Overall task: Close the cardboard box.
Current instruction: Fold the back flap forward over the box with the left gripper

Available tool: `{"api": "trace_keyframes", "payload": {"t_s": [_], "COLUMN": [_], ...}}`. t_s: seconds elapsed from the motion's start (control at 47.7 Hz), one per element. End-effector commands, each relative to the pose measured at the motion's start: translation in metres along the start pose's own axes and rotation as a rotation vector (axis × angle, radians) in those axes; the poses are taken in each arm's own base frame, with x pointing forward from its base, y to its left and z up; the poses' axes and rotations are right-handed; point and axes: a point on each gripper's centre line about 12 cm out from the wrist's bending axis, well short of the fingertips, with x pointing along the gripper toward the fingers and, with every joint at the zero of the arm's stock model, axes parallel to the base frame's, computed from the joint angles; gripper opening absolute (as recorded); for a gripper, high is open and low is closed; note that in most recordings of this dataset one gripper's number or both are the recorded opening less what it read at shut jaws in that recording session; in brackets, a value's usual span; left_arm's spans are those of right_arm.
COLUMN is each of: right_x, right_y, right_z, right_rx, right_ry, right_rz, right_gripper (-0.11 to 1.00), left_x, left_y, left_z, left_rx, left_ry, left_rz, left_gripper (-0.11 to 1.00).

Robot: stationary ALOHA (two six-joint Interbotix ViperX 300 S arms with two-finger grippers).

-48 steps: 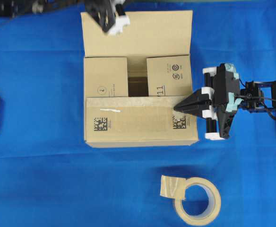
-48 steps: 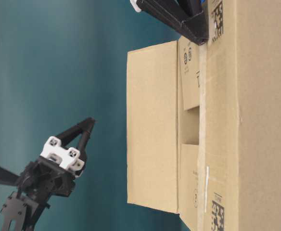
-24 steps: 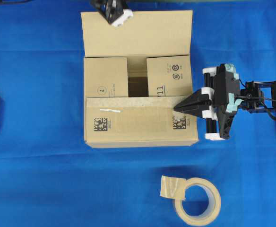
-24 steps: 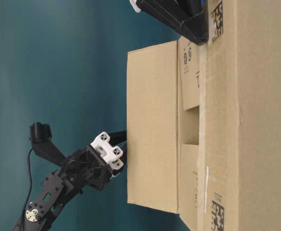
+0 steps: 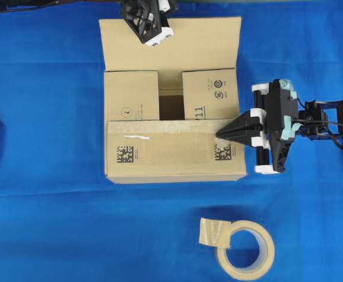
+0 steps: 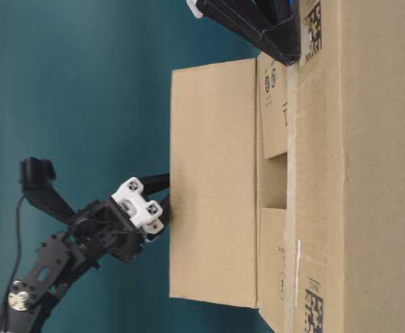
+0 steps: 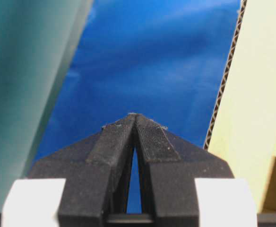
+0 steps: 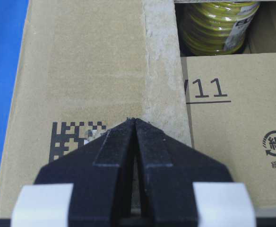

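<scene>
Left gripper (image 6: 166, 201) closed behind cardboard box (image 5: 171, 100) far flap, right gripper (image 5: 219, 134) pinched atop near flap

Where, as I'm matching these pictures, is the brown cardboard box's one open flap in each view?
Overhead: top centre, the open cardboard flap.
Table-level: middle, a tall panel.
Left wrist: right edge, showing its corrugated rim.
Right wrist: not in it.
Shared landmark: the black left gripper at the flap's outer face.

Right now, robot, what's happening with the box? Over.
Left gripper shut, pushing the far flap. Right gripper shut on the near flap. Cardboard box part open. Nothing blocking.
</scene>
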Motion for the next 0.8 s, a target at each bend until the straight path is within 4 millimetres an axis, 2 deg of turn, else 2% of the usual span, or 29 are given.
{"api": "trace_keyframes", "payload": {"t_s": [0.0,0.441,0.776], "right_x": [0.000,0.000,0.000], "right_y": [0.000,-0.001,-0.001], "right_z": [0.004,0.004,0.005], "right_rx": [-0.001,-0.004,-0.001], "right_ry": [-0.011,-0.011,-0.013], "right_rz": [-0.001,-0.002,-0.003], "right_gripper": [0.00,0.00,0.00], "left_x": [-0.020,-0.049,-0.054], "left_y": [-0.016,-0.089,-0.121], "left_z": [0.019,0.009,-0.020], "left_rx": [0.022,0.090,0.077], "left_ry": [-0.037,0.026,0.002], "left_rz": [-0.026,-0.156,-0.206], "left_gripper": [0.00,0.00,0.00]}}
